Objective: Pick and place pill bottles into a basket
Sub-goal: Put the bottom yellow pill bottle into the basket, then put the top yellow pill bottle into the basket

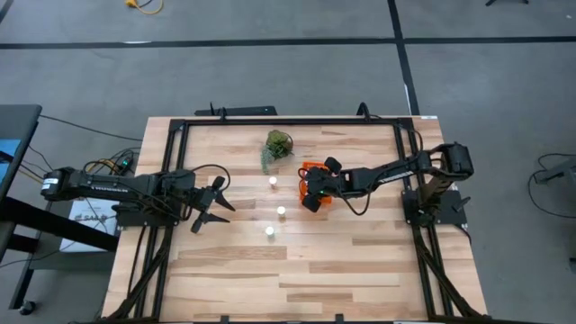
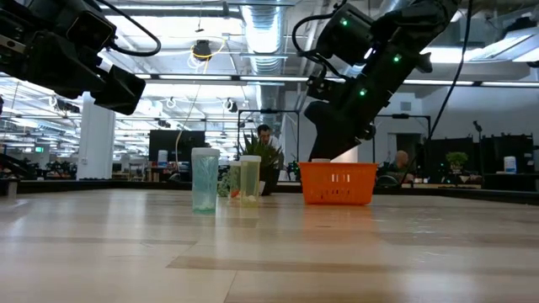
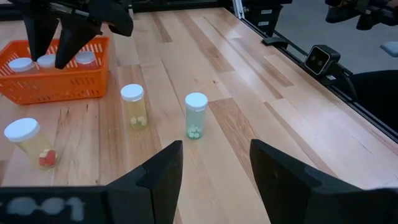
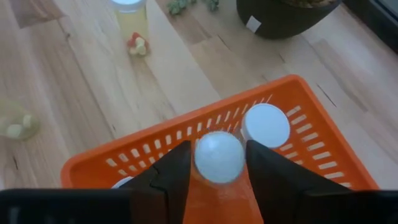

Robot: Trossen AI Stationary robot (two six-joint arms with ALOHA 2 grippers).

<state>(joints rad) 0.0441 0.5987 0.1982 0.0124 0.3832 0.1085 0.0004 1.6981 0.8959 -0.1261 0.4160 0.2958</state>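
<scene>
Right tool: over the basket, fingers loosely around a pill bottle, apparently letting go.
Left tool: parted, empty, waiting at nine o'clock.
Table: three bottles left.

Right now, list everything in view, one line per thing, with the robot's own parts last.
table: one, light wood, under everything.
basket: one, bright orange, on the table's right half, near the plant.
pill bottles in the basket: three, white caps, upright.
pill bottles on the table: three, white caps and clear bodies, upright and apart, left of the basket.
plant: one, green, dark pot, toward the table's far edge.
person: at least one, in the room beyond the table.
left tool: one, dark, open and empty, above the table left of the loose bottles.
right tool: one, dark, over the basket, at one bottle's cap.
</scene>
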